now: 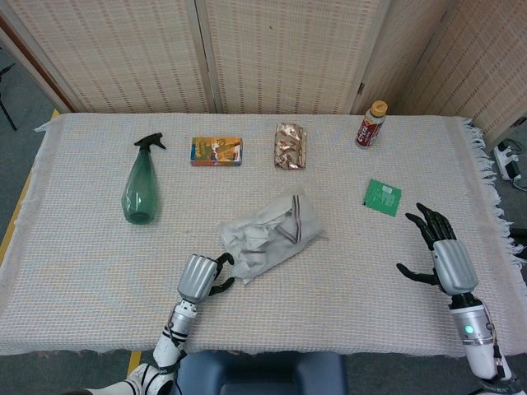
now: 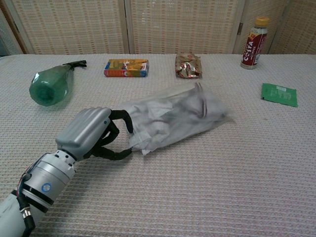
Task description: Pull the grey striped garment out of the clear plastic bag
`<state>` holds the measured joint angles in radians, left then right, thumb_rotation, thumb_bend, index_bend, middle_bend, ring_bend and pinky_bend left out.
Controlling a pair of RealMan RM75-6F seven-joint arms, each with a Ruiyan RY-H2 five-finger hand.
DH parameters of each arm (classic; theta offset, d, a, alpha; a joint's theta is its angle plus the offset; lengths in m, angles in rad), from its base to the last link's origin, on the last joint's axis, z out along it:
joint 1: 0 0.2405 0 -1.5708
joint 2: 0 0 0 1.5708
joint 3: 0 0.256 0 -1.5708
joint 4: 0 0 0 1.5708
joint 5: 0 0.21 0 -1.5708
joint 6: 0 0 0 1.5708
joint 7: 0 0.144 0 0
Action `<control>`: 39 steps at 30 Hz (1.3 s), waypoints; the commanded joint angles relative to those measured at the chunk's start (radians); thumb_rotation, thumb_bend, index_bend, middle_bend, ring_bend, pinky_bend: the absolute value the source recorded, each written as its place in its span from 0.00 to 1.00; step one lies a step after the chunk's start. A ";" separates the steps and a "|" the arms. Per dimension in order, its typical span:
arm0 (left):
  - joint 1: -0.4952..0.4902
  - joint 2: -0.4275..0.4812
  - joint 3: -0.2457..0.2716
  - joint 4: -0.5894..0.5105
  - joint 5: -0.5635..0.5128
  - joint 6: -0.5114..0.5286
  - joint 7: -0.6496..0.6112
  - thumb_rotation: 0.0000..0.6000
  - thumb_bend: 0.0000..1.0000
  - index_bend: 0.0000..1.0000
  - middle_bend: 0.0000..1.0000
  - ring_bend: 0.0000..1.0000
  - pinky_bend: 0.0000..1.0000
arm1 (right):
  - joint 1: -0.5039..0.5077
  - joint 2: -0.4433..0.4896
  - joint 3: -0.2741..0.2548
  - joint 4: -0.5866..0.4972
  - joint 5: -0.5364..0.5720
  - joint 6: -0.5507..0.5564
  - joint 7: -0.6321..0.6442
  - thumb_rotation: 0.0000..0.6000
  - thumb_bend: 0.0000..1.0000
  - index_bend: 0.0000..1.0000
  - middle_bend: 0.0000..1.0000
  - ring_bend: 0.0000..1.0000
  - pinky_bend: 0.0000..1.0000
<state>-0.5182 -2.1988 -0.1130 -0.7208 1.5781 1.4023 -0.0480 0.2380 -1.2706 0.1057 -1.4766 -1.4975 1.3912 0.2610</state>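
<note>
Garment (image 2: 190,109) grey, crumpled inside clear bag (image 2: 148,133).

right hand (image 1: 440,251) outside chest view, garment (image 2: 190,106) blurred inside bag (image 2: 173,123)

One green plastic spray bottle (image 1: 138,188), one orange box (image 1: 216,151), one foil packet (image 1: 290,146), one brown drink bottle (image 1: 371,124), one green sachet (image 1: 382,197), one clear plastic bag (image 1: 271,234).

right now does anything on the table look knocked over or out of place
The green spray bottle lies on its side at the left, not standing. The clear plastic bag sits crumpled mid-table, the garment inside, with the left hand at its near end. Nothing is spilled.
</note>
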 commanded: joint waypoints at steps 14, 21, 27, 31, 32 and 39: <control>-0.005 -0.020 0.011 0.029 -0.009 -0.007 -0.021 0.90 0.34 0.55 1.00 1.00 1.00 | 0.003 0.000 -0.001 0.006 -0.002 -0.005 0.002 1.00 0.12 0.10 0.00 0.00 0.00; -0.011 -0.035 0.014 0.058 -0.012 -0.015 -0.039 0.85 0.32 0.50 1.00 1.00 1.00 | 0.005 0.003 -0.001 0.005 0.001 -0.012 0.000 1.00 0.12 0.10 0.00 0.00 0.00; -0.018 -0.058 0.018 0.096 -0.007 -0.004 -0.062 0.85 0.39 0.56 1.00 1.00 1.00 | 0.007 0.003 -0.001 0.006 0.004 -0.018 -0.003 1.00 0.12 0.10 0.00 0.00 0.00; -0.024 -0.070 0.019 0.120 -0.008 -0.007 -0.070 0.86 0.49 0.61 1.00 1.00 1.00 | 0.007 0.003 0.000 0.005 0.005 -0.018 -0.003 1.00 0.12 0.10 0.00 0.00 0.00; -0.025 -0.070 0.019 0.119 -0.008 -0.006 -0.072 0.86 0.50 0.62 1.00 1.00 1.00 | 0.007 0.003 0.000 0.006 0.006 -0.017 -0.003 1.00 0.12 0.10 0.00 0.00 0.00; -0.027 -0.070 0.027 0.118 -0.006 0.007 -0.073 0.86 0.56 0.66 1.00 1.00 1.00 | 0.010 -0.001 -0.004 0.007 0.004 -0.026 -0.008 1.00 0.12 0.10 0.00 0.00 0.00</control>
<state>-0.5454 -2.2690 -0.0864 -0.6026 1.5715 1.4090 -0.1213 0.2471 -1.2706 0.1023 -1.4699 -1.4923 1.3660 0.2537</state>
